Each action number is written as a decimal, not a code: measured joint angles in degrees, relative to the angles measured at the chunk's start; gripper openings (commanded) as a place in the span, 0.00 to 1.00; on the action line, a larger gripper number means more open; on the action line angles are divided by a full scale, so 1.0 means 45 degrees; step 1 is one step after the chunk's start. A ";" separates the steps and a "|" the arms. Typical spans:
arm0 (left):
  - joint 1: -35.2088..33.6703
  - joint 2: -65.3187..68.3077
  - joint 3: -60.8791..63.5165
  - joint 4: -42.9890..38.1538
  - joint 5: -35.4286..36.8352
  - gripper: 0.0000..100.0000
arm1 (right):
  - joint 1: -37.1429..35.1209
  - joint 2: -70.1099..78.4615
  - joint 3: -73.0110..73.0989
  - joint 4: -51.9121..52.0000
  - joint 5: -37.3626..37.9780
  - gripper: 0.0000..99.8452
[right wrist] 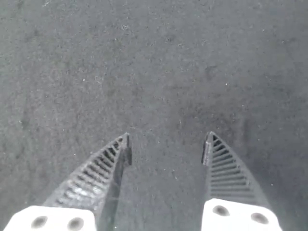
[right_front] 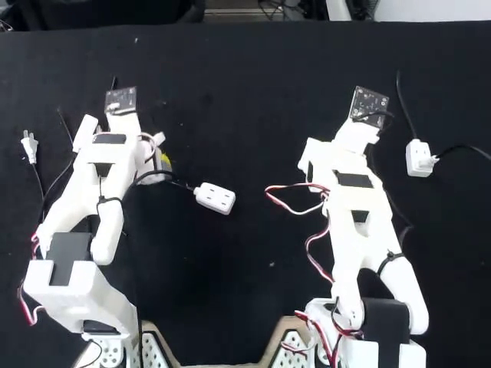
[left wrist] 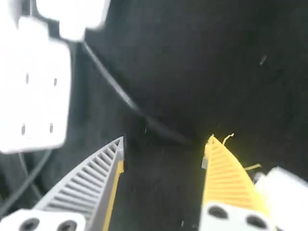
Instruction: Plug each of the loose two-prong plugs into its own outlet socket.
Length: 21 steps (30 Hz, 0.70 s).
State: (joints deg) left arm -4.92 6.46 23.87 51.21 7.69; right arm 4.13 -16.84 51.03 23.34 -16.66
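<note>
**High view:** a white two-prong plug (right_front: 29, 146) lies loose on the black cloth table (right_front: 245, 77), outboard of the left arm. It is well apart from the white rectangular outlet socket block (right_front: 215, 198). A second white socket block (right_front: 419, 158) lies beside the right arm.

**Left wrist view:** the left gripper (left wrist: 163, 144) is spread wide and empty near the socket block (left wrist: 33, 96), probably readied for a grasp.

**Right wrist view:** the right gripper (right wrist: 166, 142) is agape and empty above bare cloth.

No writing is legible.

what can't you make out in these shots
High view: right outlet, too small to tell whether a plug sits in it.
Left wrist view: white block, blurred and cut by the edge.
High view: cord of the middle outlet runs under the left arm, far end hidden.
</note>
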 measured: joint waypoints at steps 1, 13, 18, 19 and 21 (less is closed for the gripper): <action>-0.0020 0.0000 0.0000 0.0371 0.0000 0.27 | 0.0000 0.0000 0.0000 0.0000 0.0000 0.23; -0.1407 -0.0645 -0.0195 0.2657 0.0020 0.27 | 0.0000 0.0000 0.0000 0.0000 0.0000 0.23; -0.0996 -0.1133 -0.0274 0.0781 0.0039 0.27 | -0.0274 0.0000 0.0000 0.0000 0.0000 0.23; -0.0821 -0.1133 -0.0059 0.0137 0.0215 0.27 | -0.0352 0.0000 0.0000 0.0000 0.0000 0.23; -0.0567 -0.0957 0.0352 -0.0957 0.0723 0.27 | -0.0391 0.0000 0.0000 0.0000 0.0000 0.23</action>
State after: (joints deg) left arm -7.47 2.15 25.45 46.90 10.95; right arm 2.37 -16.84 51.03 23.34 -16.66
